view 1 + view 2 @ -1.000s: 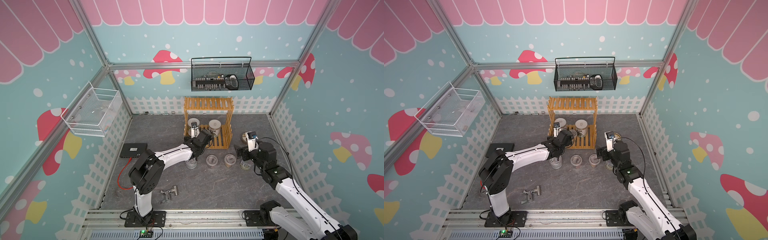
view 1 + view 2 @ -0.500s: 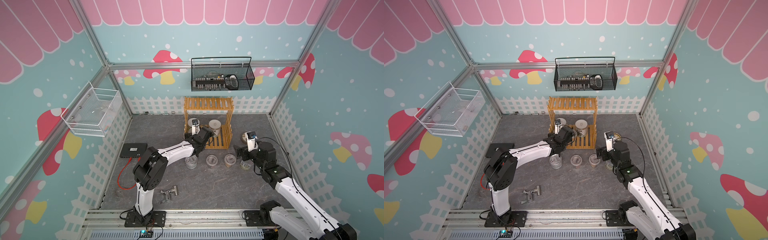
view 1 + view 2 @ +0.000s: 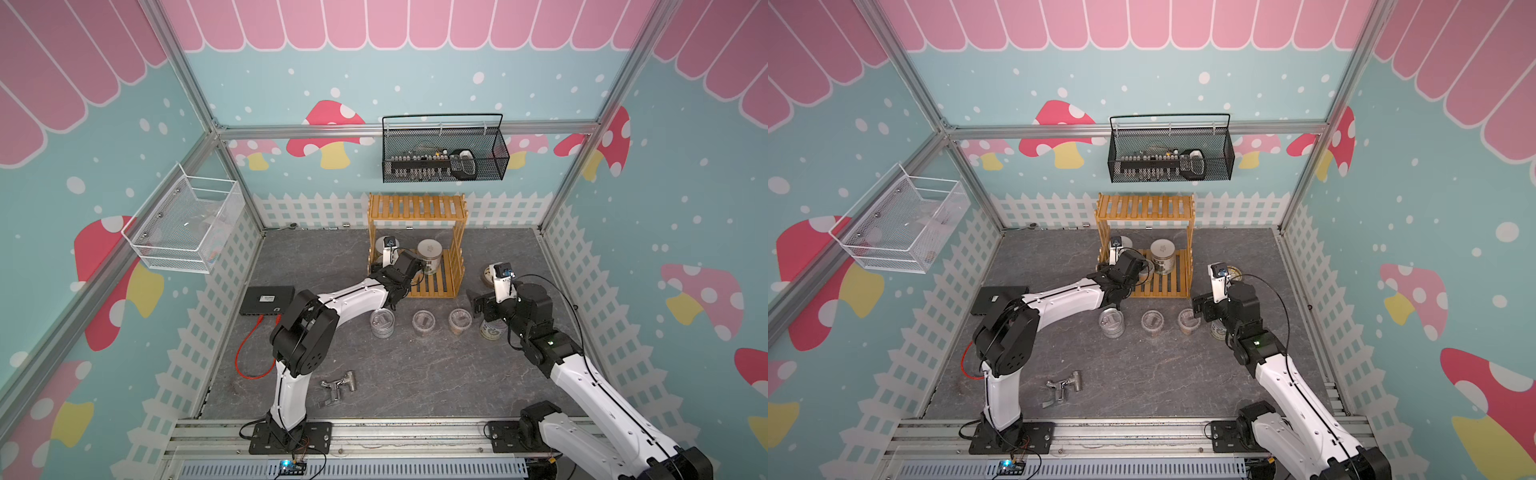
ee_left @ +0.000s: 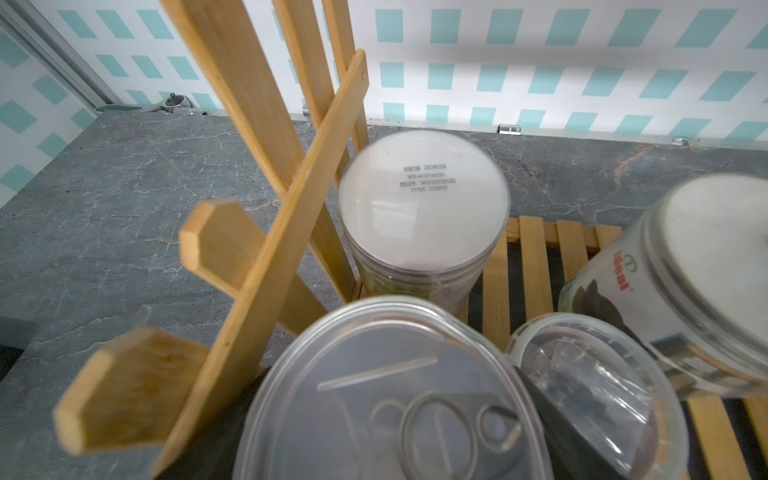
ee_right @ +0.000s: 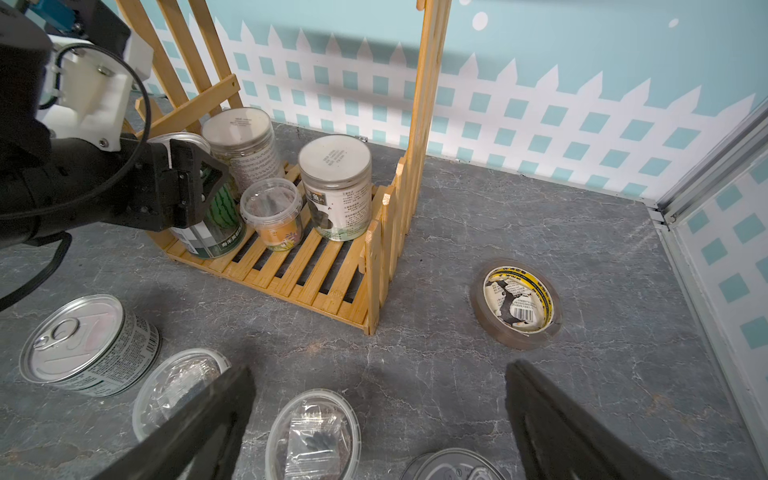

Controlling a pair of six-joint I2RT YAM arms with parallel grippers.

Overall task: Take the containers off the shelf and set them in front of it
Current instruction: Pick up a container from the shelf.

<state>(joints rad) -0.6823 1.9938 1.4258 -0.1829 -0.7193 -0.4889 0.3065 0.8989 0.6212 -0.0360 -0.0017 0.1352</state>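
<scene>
The bamboo shelf [image 3: 417,205] [image 5: 316,270] stands at the back wall. Its lower tier holds a tin can [image 5: 218,232] [image 4: 386,395] with a watermelon label, two white-lidded jars [image 5: 243,137] [image 5: 334,183] and a small clear jar [image 5: 272,212]. My left gripper [image 3: 409,270] [image 4: 386,415] reaches into that tier and is shut on the tin can, one finger [image 5: 195,183] across its side. In front of the shelf stand two tin cans [image 3: 382,322] [image 3: 492,330] and two clear jars [image 3: 423,322] [image 3: 460,320]. My right gripper [image 5: 378,374] [image 3: 478,305] hangs open over them, holding nothing.
A tape roll [image 5: 515,305] lies right of the shelf. A metal faucet piece [image 3: 338,384] lies near the front and a black box [image 3: 268,299] with a red cable at the left. A black wire basket [image 3: 444,162] and a white mesh basket [image 3: 183,224] hang on the walls.
My left gripper has pushed further into the shelf's lower tier and its jaws have closed on the tin can. The right arm has not moved.
</scene>
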